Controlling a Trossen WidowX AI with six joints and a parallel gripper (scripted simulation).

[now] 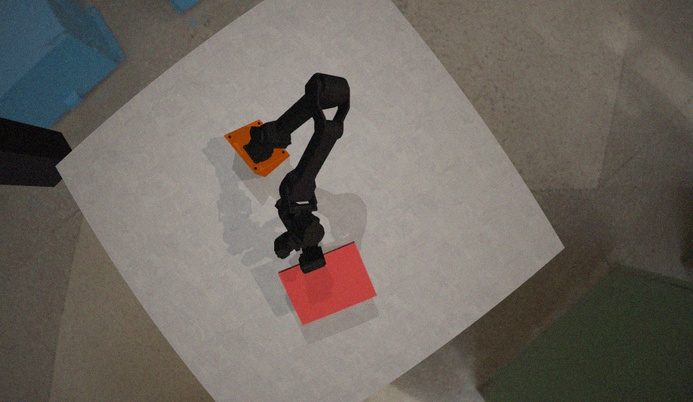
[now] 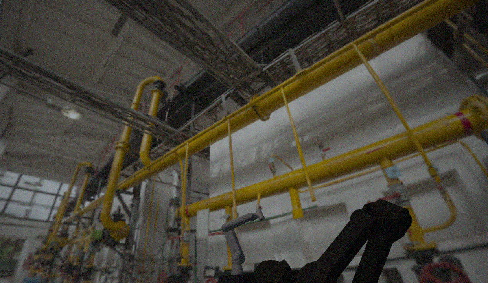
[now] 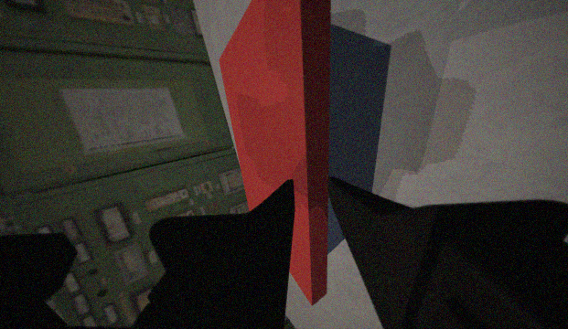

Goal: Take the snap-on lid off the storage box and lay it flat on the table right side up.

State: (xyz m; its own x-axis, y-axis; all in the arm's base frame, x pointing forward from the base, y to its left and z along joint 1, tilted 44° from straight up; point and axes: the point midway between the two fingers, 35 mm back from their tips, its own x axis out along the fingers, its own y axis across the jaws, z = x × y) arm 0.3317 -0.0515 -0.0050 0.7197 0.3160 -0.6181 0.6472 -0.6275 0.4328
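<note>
Claw (image 3: 311,192) clamped on red lid (image 3: 270,105), lifted off blue box (image 3: 354,105); still to lay flat on bench (image 1: 438,200).

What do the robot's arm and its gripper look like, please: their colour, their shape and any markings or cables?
The arm is matte black all over, built of chunky rounded links with a bulky rounded elbow joint. Its base sits on an orange square mounting plate with dark bolts at the corners. The gripper has two broad black fingers tapering to points. No cables, logos or markings are visible.
</note>
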